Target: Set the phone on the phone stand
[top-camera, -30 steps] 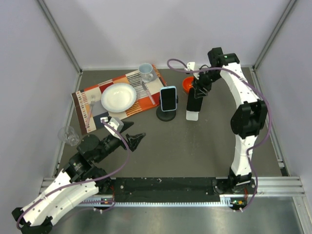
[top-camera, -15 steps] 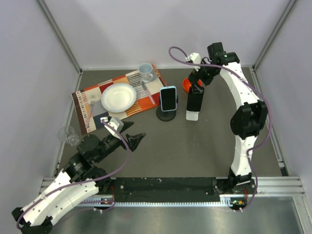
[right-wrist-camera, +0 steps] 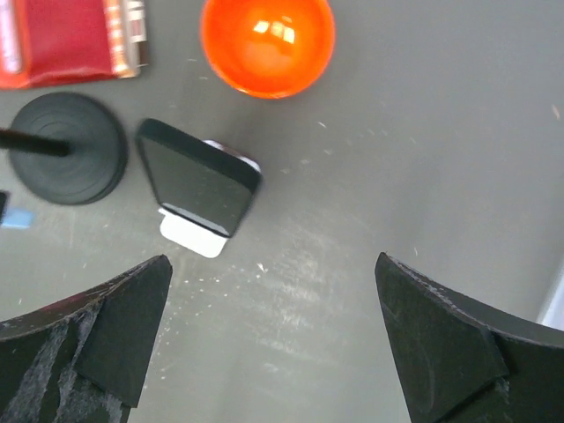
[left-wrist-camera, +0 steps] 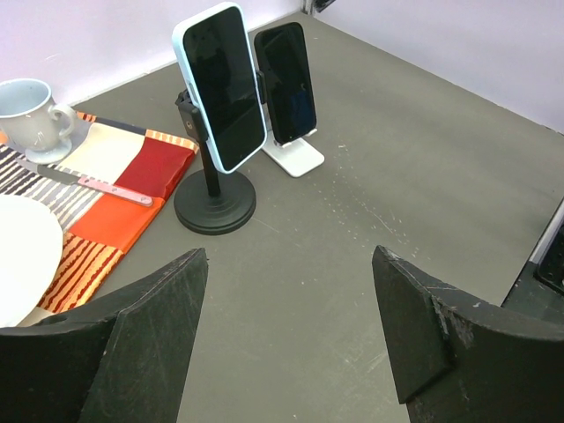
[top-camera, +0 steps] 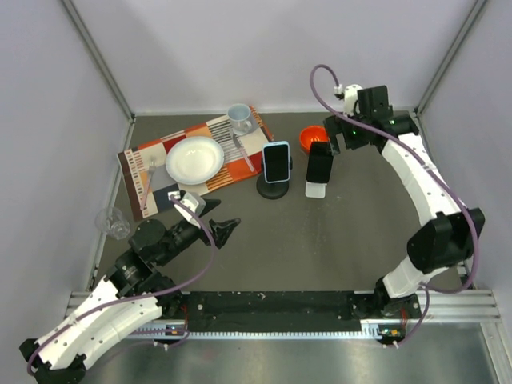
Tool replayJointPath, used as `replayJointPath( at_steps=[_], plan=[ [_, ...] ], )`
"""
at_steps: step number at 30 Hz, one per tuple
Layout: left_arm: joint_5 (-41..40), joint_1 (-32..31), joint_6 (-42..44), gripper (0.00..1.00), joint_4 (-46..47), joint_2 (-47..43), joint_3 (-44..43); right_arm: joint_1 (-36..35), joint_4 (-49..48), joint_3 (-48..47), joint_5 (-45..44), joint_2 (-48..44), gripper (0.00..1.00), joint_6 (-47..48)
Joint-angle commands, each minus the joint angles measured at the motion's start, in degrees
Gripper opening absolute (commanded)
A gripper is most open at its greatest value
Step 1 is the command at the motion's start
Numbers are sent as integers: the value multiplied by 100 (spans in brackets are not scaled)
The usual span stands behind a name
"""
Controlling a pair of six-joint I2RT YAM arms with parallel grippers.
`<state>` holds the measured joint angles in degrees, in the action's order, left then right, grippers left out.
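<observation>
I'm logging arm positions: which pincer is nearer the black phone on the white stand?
Right. The right pincer hangs open just above and behind the black phone on its white stand, not touching. The left pincer sits well off to the near-left.

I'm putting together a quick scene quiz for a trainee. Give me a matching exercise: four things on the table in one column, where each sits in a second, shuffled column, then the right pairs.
Things
1. black phone
2. blue-cased phone
3. orange bowl
4. mug

Places
A. at the far corner of the striped placemat
B. held on the black round-base stand
C. on the bare table, beyond the white stand
D. propped on the white stand

Pairs: 1-D, 2-B, 3-C, 4-A
</observation>
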<state>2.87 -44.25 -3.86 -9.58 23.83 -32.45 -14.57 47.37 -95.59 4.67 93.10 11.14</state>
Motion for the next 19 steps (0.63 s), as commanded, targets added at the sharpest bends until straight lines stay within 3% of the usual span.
replayJointPath(
  at_steps=[1,7,11,15,19],
  plan=[
    [-59,-5,87,80,352,69,19,-46,-641,724,-1776,-897,99,-1728],
    [-94,4,122,80,335,165,-16,-55,-2818,3368,-917,-2997,99,-2290],
    [-120,-5,122,80,282,244,-69,-73,-4094,4897,-494,-3965,99,-3300],
    [-77,4,52,80,282,280,-174,-73,-4649,5542,-484,-4502,99,-3925],
    [-94,13,-1,82,177,376,-489,-81,-4571,5674,-151,-4844,99,-3926]
  ],
)
